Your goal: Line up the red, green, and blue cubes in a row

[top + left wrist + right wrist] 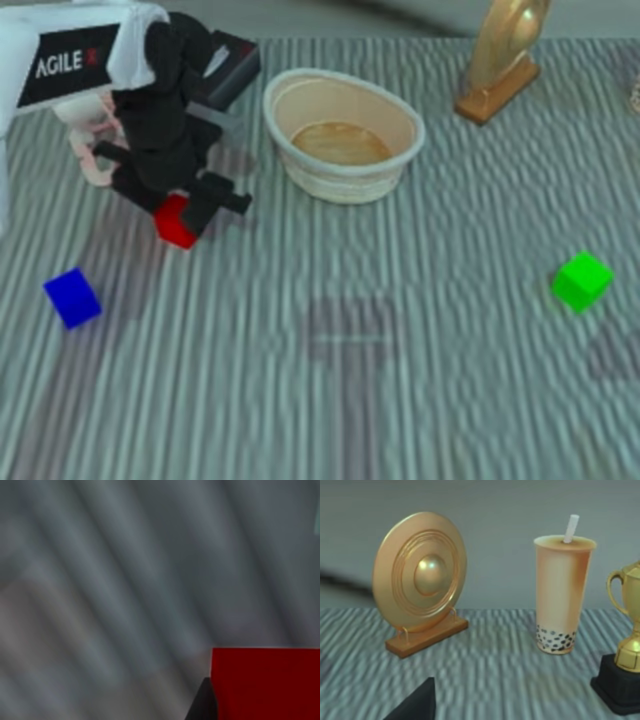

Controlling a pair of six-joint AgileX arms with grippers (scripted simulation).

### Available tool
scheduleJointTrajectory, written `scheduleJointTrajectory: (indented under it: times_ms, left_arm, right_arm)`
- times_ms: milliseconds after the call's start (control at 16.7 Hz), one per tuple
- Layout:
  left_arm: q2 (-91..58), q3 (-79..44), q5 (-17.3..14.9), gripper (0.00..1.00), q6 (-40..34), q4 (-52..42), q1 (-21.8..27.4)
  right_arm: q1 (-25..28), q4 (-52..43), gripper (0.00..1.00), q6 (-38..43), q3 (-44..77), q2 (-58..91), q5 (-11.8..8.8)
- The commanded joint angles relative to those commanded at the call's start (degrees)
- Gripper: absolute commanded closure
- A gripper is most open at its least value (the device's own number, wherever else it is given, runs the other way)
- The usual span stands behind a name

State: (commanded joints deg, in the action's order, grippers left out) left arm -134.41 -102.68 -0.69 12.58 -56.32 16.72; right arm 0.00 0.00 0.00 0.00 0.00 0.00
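The small bright red cube (265,685) fills one corner of the left wrist view, very close up, with a dark finger (204,702) pressed against its side. From above, the left gripper (185,215) is down at the red cube (177,222) on the left side of the striped grey table (400,380). Its black fingers sit on both sides of the cube and hold it.

The small deep blue cube (72,297) lies near the left edge, a little in front of the red one and apart from it. The small bright green cube (582,280) sits far away on the right side.

A pale woven basket (343,135) stands at the back, just beside the left arm. A gold round plate on a wooden stand (422,582) is at the back right. Near it are a tall cup of bubble tea with a straw (564,595) and a gold trophy on a black base (625,645).

Of the right gripper only one dark fingertip (417,705) shows in the right wrist view, so I cannot tell if it is open or closed.
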Motion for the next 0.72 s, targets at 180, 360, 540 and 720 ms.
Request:
scheduleJointTrajectory:
  times_ms: [180,360,540,720]
  left_arm:
    - [0.45,-2.14,-0.01,1.0,0.15,-2.38,-0.02]
    - [1.93,-6.72,0.01,1.0,-0.02,-9.25,-0.62]
    - [3.34,-10.05,0.04,1.0,-0.11,-13.49,-1.05]
    - [3.46,-10.23,0.04,1.0,-0.11,-13.69,-1.07]
  right_arm:
    - [0.0,0.0,0.0,0.0,0.0,0.0,0.0]
    - [0.0,0.0,0.0,0.0,0.0,0.0,0.0]
    - [0.0,0.0,0.0,0.0,0.0,0.0,0.0]
    - [0.0,0.0,0.0,0.0,0.0,0.0,0.0]
